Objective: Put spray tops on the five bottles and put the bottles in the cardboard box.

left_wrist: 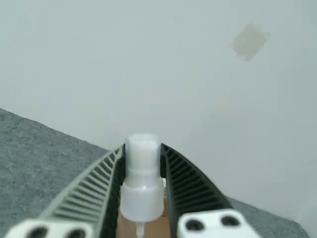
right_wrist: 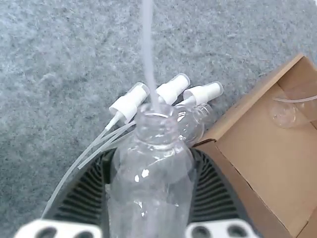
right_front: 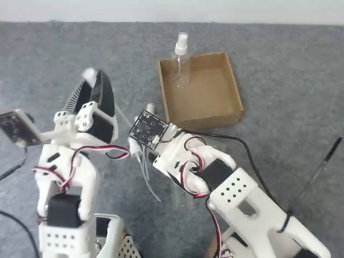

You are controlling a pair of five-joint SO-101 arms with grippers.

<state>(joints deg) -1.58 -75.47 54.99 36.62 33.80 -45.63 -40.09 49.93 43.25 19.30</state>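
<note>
Left wrist view has the left jaws pinching a white spray top (left_wrist: 142,183) by its collar, its tube entering the neck of the clear bottle (right_wrist: 151,193) clamped in the right jaws near the cardboard box (right_wrist: 257,163). Both look light and slick, and the thin bottle probably dents, so it is best gripped gently mid-body.

The left arm (right_front: 64,177) stands well to the side of the cardboard box (right_front: 207,119), on the far side of the right arm from it. Its wrist is lifted so that the left claw (left_wrist: 142,154) is raised and points away, with its ribbed fingers (left_wrist: 94,188) pressed against both sides of a white spray top (left_wrist: 142,183). The right arm (right_front: 242,199) stretches toward the box's nearest corner with its wrist bent down, and the right claw (right_wrist: 151,166) is clamped around a clear bottle (right_wrist: 151,188) held upright just beside that corner.
</note>
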